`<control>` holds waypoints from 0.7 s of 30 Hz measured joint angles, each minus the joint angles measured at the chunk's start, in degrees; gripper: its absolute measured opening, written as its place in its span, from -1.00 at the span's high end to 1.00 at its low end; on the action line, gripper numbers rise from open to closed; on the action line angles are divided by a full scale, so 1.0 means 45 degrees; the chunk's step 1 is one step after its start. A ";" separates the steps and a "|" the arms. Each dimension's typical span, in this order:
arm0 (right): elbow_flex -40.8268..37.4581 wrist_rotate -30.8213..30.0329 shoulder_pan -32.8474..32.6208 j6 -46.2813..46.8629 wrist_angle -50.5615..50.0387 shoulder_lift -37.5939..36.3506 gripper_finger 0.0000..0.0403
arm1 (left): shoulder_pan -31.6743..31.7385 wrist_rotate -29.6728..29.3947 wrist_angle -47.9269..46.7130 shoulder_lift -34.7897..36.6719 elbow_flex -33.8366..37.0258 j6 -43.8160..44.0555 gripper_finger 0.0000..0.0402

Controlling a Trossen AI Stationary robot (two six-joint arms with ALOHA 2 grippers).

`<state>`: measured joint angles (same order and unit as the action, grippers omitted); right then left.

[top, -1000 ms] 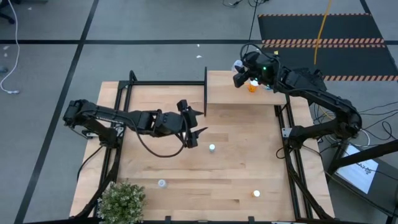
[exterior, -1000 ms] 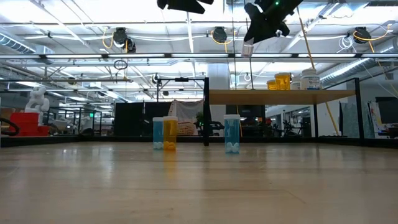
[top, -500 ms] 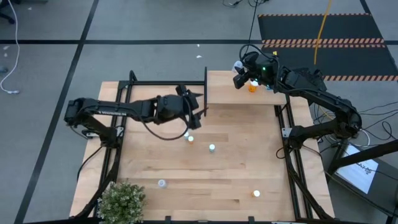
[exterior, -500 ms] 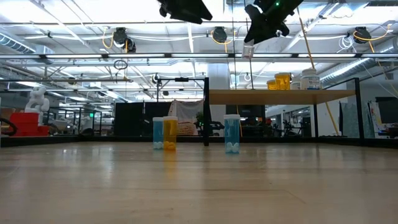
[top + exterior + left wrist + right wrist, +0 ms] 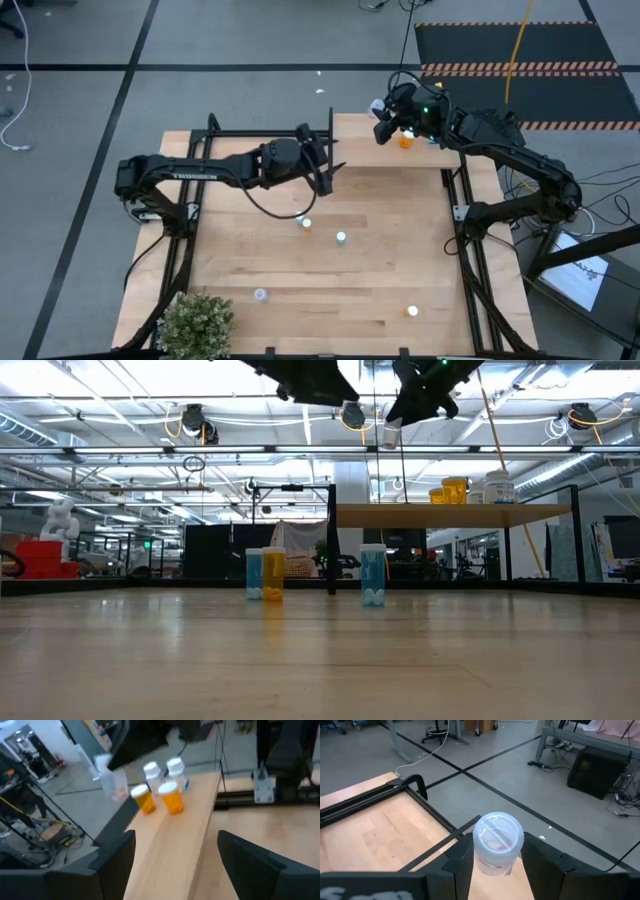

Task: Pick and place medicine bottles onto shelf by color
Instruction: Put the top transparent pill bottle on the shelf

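Ten medicine bottles (image 5: 341, 238) in all, as far as can be counted. Five stand loose on the table (image 5: 400, 260): three near its middle, a near-left bottle (image 5: 260, 295) and an orange near-right bottle (image 5: 411, 312). Four more stand on the one shelf (image 5: 170, 845) at the far right: two orange bottles (image 5: 173, 800) in front and two white-capped bottles (image 5: 176, 767) behind, whose body colour is hard to judge. One clear bottle (image 5: 497, 845) sits in the right gripper (image 5: 495, 857). There are two arms and one potted plant (image 5: 195, 322), at the near left.
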<state>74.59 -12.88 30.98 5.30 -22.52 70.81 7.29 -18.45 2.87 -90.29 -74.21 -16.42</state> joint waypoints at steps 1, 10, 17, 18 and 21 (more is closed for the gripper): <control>0.0000 0.0198 -0.0018 0.0004 0.0000 0.0000 0.28 | 0.0009 0.0008 -0.0039 -0.0018 0.0021 -0.0209 -0.40; -0.0005 0.0591 -0.0258 0.0276 -0.0013 0.0000 0.28 | 0.0339 0.0422 0.1178 -0.0516 -0.0013 -0.1096 -0.54; -0.0005 0.0587 -0.0405 0.0680 0.0004 -0.0004 0.28 | 0.0947 0.0604 0.2953 -0.1349 0.0035 -0.1095 -0.85; -0.0005 0.0597 -0.0432 0.0685 0.0005 -0.0005 0.28 | 0.1009 0.0640 0.3630 -0.1514 -0.0045 -0.1109 -0.87; -0.0005 0.0597 -0.0662 0.0883 0.0000 -0.0005 0.28 | 0.1300 0.0514 0.4182 -0.1753 0.0004 -0.1048 -0.89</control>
<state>74.56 -10.20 28.01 9.27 -22.52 70.78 13.14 -16.14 21.69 -98.18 -74.19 -21.13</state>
